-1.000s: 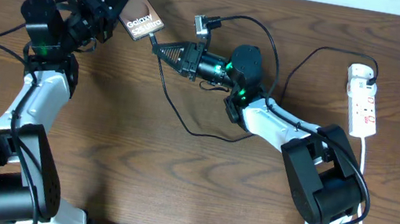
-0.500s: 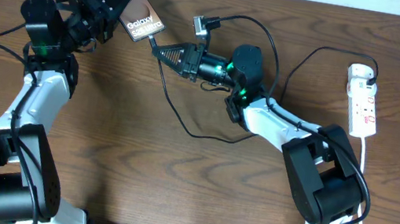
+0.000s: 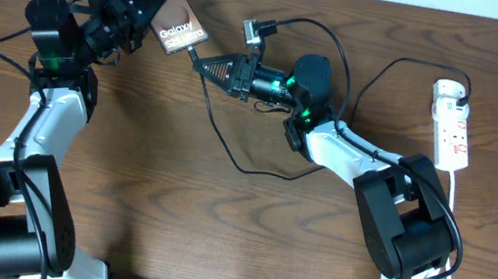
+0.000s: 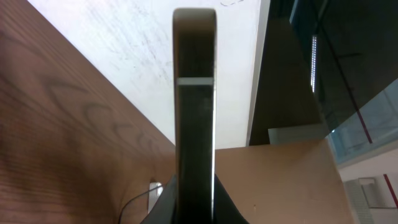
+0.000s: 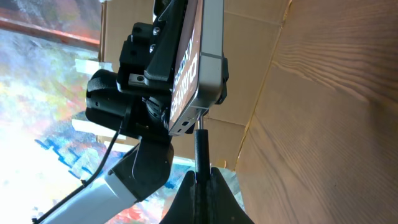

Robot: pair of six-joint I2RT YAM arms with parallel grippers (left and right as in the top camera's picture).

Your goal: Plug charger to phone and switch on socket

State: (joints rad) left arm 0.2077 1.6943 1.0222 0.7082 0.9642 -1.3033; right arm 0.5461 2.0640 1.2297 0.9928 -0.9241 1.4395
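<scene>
While the overhead view lays out the whole brown wood-grain table [image 3: 217,224], only the wrist cameras show how the grips sit. From above, the flat bronze-brown rectangular phone [image 3: 166,18] with white "Galaxy S25" lettering is at the left gripper [image 3: 134,15], and the right gripper [image 3: 196,60] points at the phone's lower right corner. A long thin black charger cable [image 3: 219,140] loops away from the phone across the wood to a white elongated plastic power strip [image 3: 452,125] with red marks, well apart to the phone's right, its thick white cord [image 3: 455,225] trailing below it

The left wrist view gives the phone [image 4: 194,124] edge-on, a slim dark slab with a pale band and rounded top, pinched between the left gripper [image 4: 194,208] fingers at its base

The right wrist view adds the close detail: the right gripper [image 5: 202,183] fingers are pressed together on the small black connector [image 5: 199,149], a narrow straight stem whose tip meets the lower edge of the phone [image 5: 202,56] at a small dark port. Whether it is fully seated cannot be told
</scene>
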